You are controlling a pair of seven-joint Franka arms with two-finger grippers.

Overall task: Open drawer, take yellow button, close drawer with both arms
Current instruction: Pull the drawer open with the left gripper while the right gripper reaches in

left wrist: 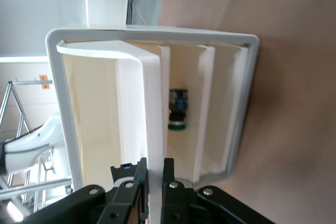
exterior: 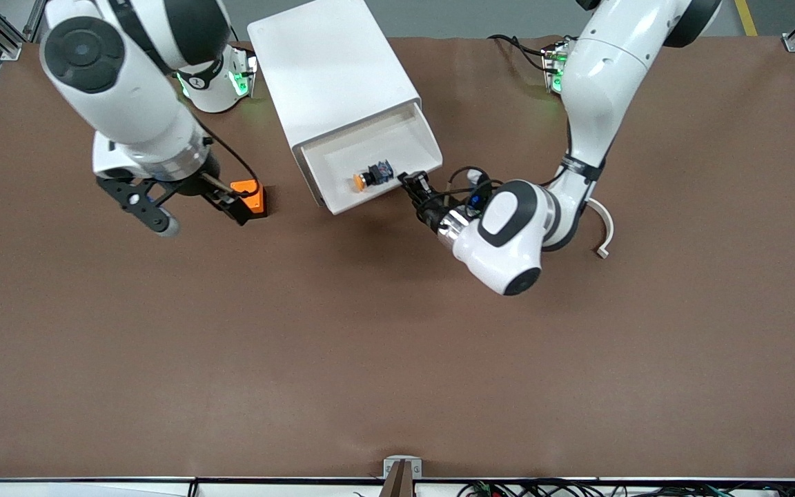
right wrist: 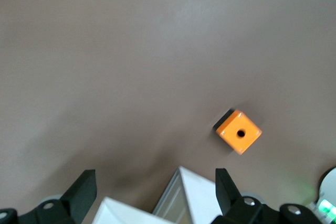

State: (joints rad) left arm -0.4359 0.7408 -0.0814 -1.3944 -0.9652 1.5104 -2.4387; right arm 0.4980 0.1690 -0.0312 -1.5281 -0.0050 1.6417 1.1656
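One button (exterior: 370,176) is seen in the open drawer (exterior: 417,131), whose front lip is pinched by the left gripper (exterior: 413,182); the right gripper (exterior: 194,207) is held wide, empty.

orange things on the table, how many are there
2: the small orange-capped push-button lies in the open white top drawer; the orange cube with a hole sits on the brown table beside the cabinet, toward the right arm's end. Closed drawers may hide more.
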